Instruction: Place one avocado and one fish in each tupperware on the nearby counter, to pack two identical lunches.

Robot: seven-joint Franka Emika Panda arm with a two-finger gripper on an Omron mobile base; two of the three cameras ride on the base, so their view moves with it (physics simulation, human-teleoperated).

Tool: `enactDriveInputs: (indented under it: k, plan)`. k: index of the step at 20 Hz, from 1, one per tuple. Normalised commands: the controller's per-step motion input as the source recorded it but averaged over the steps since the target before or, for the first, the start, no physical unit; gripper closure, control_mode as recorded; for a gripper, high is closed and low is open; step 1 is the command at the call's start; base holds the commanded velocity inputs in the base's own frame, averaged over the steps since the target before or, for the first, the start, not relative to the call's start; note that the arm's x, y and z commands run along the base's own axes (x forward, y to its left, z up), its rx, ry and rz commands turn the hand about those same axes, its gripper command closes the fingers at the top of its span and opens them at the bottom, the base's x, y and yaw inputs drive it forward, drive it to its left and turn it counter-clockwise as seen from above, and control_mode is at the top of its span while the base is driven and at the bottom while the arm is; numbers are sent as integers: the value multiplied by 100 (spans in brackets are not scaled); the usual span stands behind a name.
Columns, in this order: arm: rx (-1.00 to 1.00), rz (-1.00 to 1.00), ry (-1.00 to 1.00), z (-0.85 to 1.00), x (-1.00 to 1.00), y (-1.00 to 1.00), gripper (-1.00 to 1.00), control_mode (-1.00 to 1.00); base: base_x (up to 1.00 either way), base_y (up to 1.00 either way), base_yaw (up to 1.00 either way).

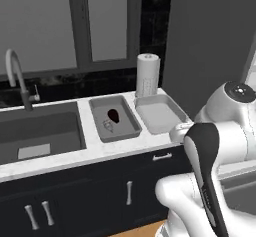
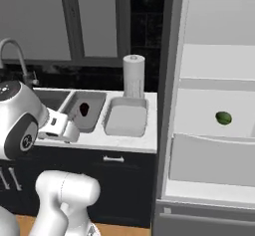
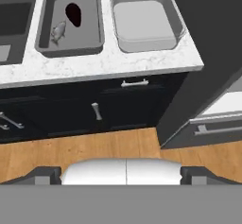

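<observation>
Hand view: gripper open, empty. Grey tupperware holds dark avocado and fish; pale tupperware empty. Green avocado sits deep in the fridge; risk: rolling when grasped.

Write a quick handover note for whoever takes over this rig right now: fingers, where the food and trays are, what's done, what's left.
Gripper: fingers open, holding nothing, back from the counter.
Grey tupperware: dark avocado and silvery fish inside; first lunch packed.
Pale tupperware: nothing in it.
Green avocado: in the open fridge.
Second fish: not located.
Left: green avocado and a fish into the pale tupperware.
</observation>
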Motion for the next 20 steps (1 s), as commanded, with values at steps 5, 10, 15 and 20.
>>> enactDriveInputs:
  k: [5,10,15,20]
  plan:
    - [0,0,0,0,0,0,-100,100,-57,-96,-9]
    - [0,0,0,0,0,0,-100,100,-7,-100,0]
    - [0,0,0,0,0,0,-100,100,19,-100,0]
    - [0,0,0,0,0,0,-100,100,54,-93,-2]
